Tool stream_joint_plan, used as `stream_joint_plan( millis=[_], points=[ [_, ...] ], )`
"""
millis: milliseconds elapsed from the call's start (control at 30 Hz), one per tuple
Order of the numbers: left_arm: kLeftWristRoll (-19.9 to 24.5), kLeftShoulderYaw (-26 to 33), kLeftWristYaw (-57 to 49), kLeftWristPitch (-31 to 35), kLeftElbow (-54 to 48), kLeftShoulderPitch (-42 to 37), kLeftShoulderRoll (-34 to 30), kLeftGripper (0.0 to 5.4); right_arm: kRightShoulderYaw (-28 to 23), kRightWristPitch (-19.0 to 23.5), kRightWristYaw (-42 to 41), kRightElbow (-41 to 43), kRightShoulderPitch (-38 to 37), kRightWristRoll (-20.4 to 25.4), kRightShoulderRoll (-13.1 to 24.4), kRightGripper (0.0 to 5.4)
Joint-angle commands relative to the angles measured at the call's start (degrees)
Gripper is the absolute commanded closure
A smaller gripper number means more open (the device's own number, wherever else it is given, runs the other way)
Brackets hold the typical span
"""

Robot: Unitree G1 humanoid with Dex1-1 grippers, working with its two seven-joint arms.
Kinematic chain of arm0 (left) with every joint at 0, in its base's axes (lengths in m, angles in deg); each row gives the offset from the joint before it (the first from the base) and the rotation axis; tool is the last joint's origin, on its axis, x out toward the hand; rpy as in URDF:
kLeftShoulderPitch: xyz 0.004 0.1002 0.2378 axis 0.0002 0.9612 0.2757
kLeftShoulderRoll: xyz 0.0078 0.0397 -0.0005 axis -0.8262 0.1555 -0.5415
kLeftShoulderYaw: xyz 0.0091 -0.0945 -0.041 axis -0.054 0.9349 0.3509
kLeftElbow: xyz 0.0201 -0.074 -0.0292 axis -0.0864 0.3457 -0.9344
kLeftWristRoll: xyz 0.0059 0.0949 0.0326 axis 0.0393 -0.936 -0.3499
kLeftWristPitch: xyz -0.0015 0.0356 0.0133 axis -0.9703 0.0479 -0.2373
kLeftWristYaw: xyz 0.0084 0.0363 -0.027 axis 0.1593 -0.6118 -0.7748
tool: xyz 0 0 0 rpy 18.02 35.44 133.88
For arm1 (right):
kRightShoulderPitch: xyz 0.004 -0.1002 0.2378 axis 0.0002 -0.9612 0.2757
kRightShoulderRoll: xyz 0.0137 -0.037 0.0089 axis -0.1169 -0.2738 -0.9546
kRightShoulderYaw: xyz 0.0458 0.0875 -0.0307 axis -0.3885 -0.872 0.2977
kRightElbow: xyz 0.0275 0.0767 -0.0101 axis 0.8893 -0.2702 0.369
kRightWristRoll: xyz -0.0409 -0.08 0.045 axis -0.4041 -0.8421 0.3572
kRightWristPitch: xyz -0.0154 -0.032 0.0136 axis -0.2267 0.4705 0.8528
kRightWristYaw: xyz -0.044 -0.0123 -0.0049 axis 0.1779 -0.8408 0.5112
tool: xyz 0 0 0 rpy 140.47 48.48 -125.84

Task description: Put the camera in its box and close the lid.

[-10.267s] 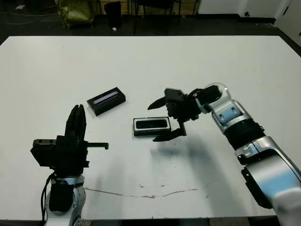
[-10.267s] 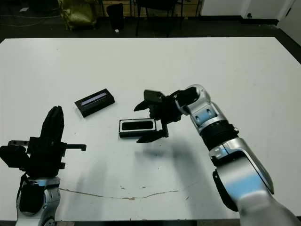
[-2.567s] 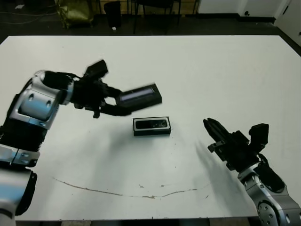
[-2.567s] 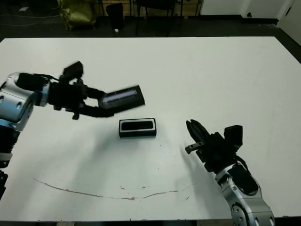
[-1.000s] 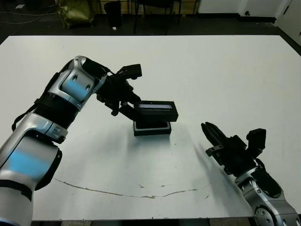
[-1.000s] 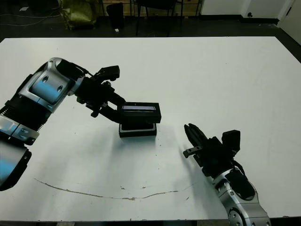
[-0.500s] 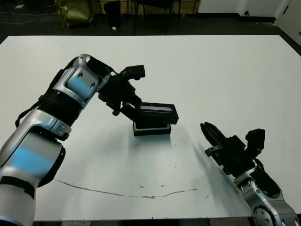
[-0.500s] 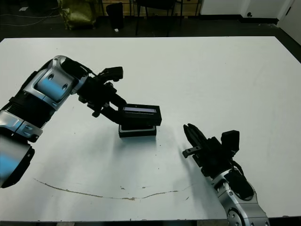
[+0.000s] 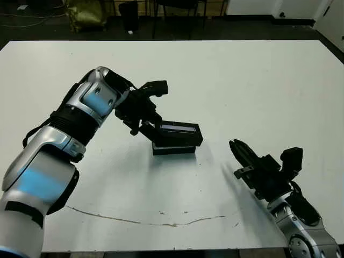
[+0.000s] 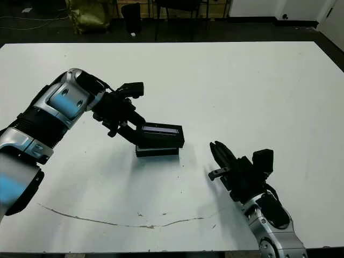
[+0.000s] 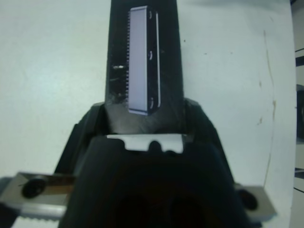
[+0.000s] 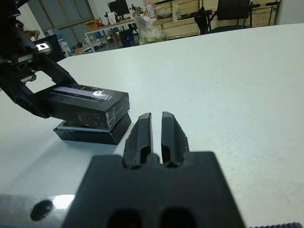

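My left gripper [image 9: 152,128] is shut on the near-left end of the lid [image 9: 180,132], a black cover with a pale stripe. It holds the lid slightly tilted right on top of the box [image 9: 173,150], of which the black front wall and part of the pale rim show. In the left wrist view the lid [image 11: 142,61] stands between both fingers [image 11: 198,127]. The lid hides the camera. In the right wrist view the lid [image 12: 85,101] overhangs the box [image 12: 97,134] a little. My right gripper [image 9: 235,145] is shut and holds nothing. It hovers low over the table to the right of the box.
The white table [image 9: 269,80] stretches wide around the box. A thin dark scratch [image 9: 161,221] runs along its near edge. Beyond the far edge are a dark floor, chair legs and a yellow-green bag [image 9: 85,13].
My left gripper has brought the lid from the left, swung it over the box and lowered it onto the box top. The right arm has stayed still for the last second.
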Motion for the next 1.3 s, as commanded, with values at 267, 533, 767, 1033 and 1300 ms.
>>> stream_joint_plan(
  millis=[267, 533, 767, 1033, 1300],
  points=[
    [-1.9, -1.4, -0.4, -1.4, -0.4, 1.3, 0.5, 3.14, 0.4, -0.1, 0.1, -0.7, -0.9, -0.7, 0.0, 5.40],
    [-3.0, -2.4, -1.7, -1.2, -1.6, 1.8, 0.5, 3.14, 0.3, 1.0, 0.6, -0.3, -1.1, -0.2, 0.0, 5.40],
    [-3.1, -2.4, -2.1, -1.2, -0.3, 1.8, 0.6, 3.14, 0.4, -0.4, 0.1, -0.9, -1.1, -0.6, -0.1, 5.40],
    [-3.7, -2.7, -3.0, -5.1, 0.2, 2.8, 0.1, 3.14, 0.3, -0.5, -0.5, -1.5, -1.0, 0.1, -0.3, 5.40],
    [-4.6, -1.5, -6.2, -4.6, -0.2, 3.4, 0.0, 3.14, 0.3, -0.5, -0.4, -1.6, -0.9, 0.0, -0.3, 5.40]
  ],
)
